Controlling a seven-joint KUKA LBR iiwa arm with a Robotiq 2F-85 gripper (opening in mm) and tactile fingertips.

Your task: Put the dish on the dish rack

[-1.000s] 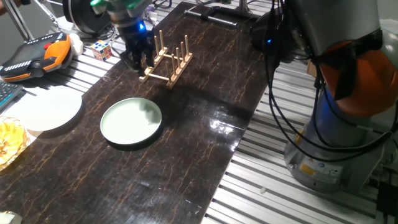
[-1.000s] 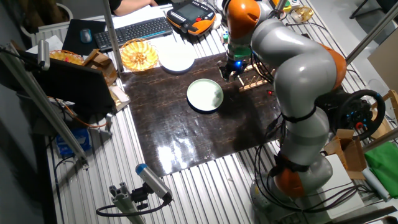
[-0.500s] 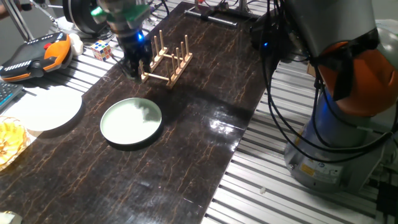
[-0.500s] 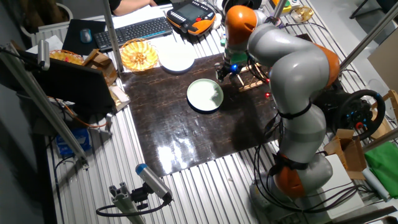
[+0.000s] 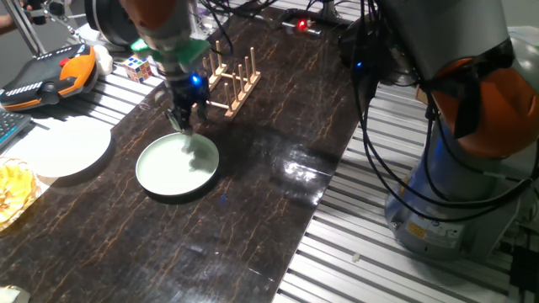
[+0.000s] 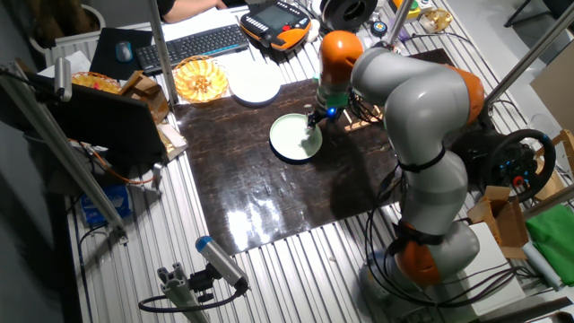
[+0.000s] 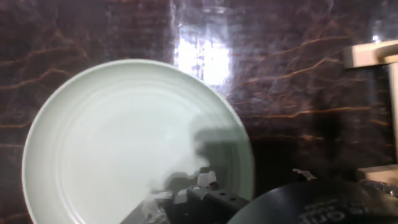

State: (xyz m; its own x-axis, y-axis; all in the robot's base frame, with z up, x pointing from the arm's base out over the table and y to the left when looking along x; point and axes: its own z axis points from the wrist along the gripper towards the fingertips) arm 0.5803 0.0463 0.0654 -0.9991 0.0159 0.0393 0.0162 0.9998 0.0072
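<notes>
- We see the dish (image 5: 177, 167) lying flat on the dark mat (image 5: 253, 168), right side up, its pale green inside facing the ceiling.
- In the other fixed view the dish (image 6: 296, 137) sits near the middle of the mat's far half, with the arm (image 6: 413, 99) bent over it.
- The gripper (image 5: 184, 120) points down at the dish's rim on the side nearest the rack (image 5: 229, 80).
- Its tips sit low over that rim; we cannot tell whether they touch it.
- The fingers stand part open, though they look close together in one fixed view.
- In the hand view the dish (image 7: 124, 143) fills the left and middle, and dark gripper parts cross the bottom edge over its lower right rim.
- A pale wooden end of the rack (image 7: 373, 57) shows at the right edge of the hand view.
- The rack stands upright on the mat beyond the dish, near it but apart, with no plate between its pegs.
- A white plate (image 5: 61, 147) lies across the mat's edge, partly on the slatted table (image 5: 379, 244), beside the dish but well clear of it.
- A blue light glows on the wrist just above the gripper.
</notes>
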